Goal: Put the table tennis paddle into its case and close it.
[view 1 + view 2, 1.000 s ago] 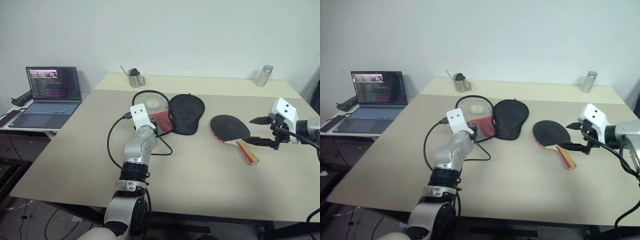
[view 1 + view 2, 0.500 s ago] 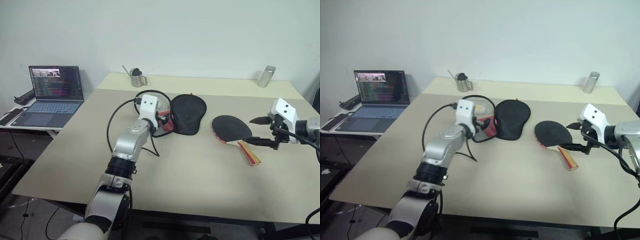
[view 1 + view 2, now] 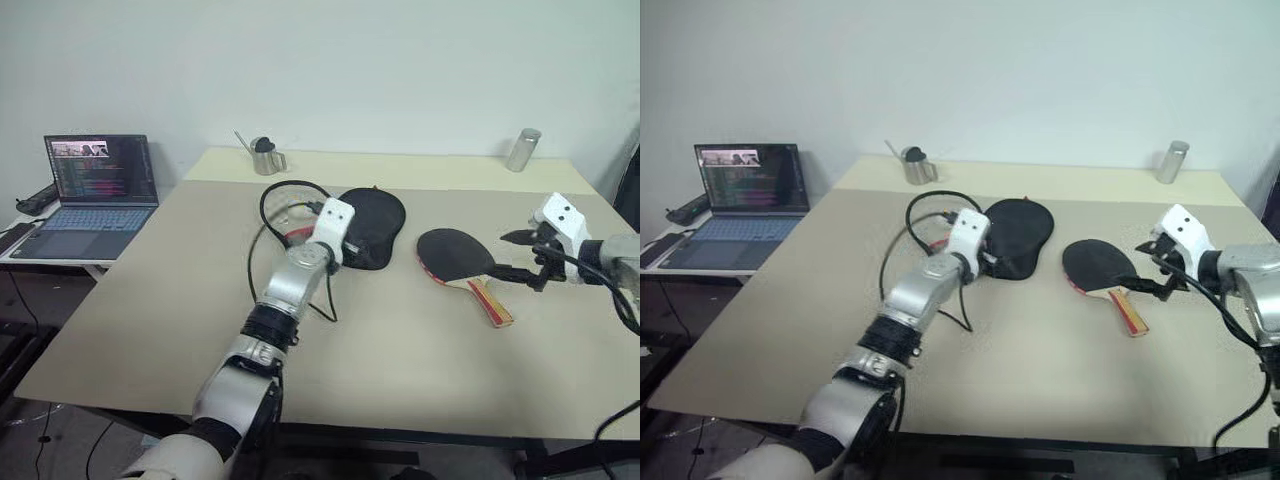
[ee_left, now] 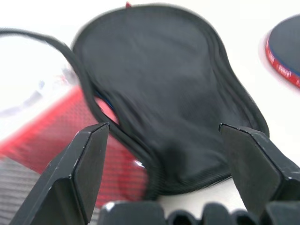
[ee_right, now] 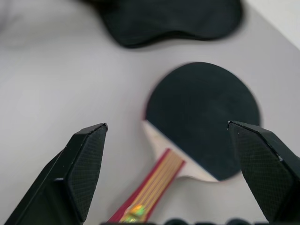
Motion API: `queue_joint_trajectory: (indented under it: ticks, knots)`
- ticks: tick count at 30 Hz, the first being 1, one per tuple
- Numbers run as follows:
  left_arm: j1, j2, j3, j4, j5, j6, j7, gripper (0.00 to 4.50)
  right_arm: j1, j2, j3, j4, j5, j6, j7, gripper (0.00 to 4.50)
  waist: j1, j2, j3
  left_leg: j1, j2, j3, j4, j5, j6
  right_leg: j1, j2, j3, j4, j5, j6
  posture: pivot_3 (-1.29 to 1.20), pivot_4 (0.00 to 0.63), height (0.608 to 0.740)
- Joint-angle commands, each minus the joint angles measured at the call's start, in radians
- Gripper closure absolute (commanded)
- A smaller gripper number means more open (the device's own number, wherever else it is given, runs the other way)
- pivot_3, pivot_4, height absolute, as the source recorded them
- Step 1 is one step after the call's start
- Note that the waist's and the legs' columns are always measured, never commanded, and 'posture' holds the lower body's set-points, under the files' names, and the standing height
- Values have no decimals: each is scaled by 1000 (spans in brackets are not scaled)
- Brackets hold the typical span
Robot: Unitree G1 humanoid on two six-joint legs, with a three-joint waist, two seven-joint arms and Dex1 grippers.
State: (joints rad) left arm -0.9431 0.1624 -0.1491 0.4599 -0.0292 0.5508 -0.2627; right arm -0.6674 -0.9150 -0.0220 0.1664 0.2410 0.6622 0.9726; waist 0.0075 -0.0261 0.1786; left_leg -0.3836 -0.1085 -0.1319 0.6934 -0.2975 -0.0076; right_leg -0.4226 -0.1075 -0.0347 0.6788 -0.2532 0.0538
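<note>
The case (image 3: 372, 226) is being shown lying mid-table; its red mesh panel is being revealed by the left wrist view. Beside it the table tennis paddle (image 3: 458, 262) is lying flat. The left gripper (image 4: 164, 164) and right gripper (image 5: 168, 164) are being held wide, empty

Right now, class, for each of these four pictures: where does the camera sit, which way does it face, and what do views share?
Left eye: head, looking down over table; both arms show.
Right eye: beside it, same scene.
Left wrist: behind open left tool, facing the case.
Right wrist: behind open right tool, facing the table tennis paddle.
Shared: case and paddle appear in all four.
</note>
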Motion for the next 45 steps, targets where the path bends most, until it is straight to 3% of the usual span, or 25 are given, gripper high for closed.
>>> queue_joint_trajectory:
  ticks: [1,7,12,18,26,29,36,38,45]
  knots:
    - [44,137,6,-197,-44,61,-195,422,-28,70,-46,-21,-25,220,-205,0,-6,0,0,0,0,0,-1,0,0,0,0,0,0,0,0,0,150,740]
    - [131,402,34,-370,-151,127,-503,422,43,171,-109,-150,10,444,-352,0,-6,1,0,-2,-1,-2,-1,0,0,-2,0,0,-1,0,-1,0,150,740]
    - [189,496,57,-407,-173,130,-575,422,71,254,-138,-180,14,514,-455,0,-6,1,0,-1,-1,-3,0,0,0,-1,0,-1,-1,0,-1,0,150,740]
    - [238,517,89,-453,-181,172,-536,422,59,358,-150,-102,-20,484,-595,0,-10,2,0,0,-1,-3,-1,0,1,-1,0,0,0,0,-1,0,150,740]
    - [259,507,102,-506,-184,217,-490,422,-11,457,-123,80,-46,358,-669,0,-19,1,-1,3,-1,-2,-1,0,1,1,1,1,1,1,-2,0,150,740]
    - [260,505,106,-514,-189,226,-474,394,-39,486,-111,115,-51,326,-679,613,-33,1,-1,4,-1,-2,0,0,1,2,2,2,1,2,-2,0,150,740]
    - [267,512,114,-523,-196,232,-452,394,-50,514,-94,135,-70,305,-690,2947,-49,1,-1,4,2,0,-1,0,1,0,5,4,1,3,-2,0,150,740]
    - [270,515,118,-526,-197,234,-448,394,-57,527,-101,134,-74,298,-709,3418,-49,1,-1,4,2,1,-1,0,1,0,5,5,1,3,-2,0,150,740]
    - [266,533,130,-490,-185,219,-431,394,-192,594,-157,127,-56,286,-787,3416,-52,2,0,5,4,5,-2,0,1,-3,8,11,2,4,-3,0,150,740]
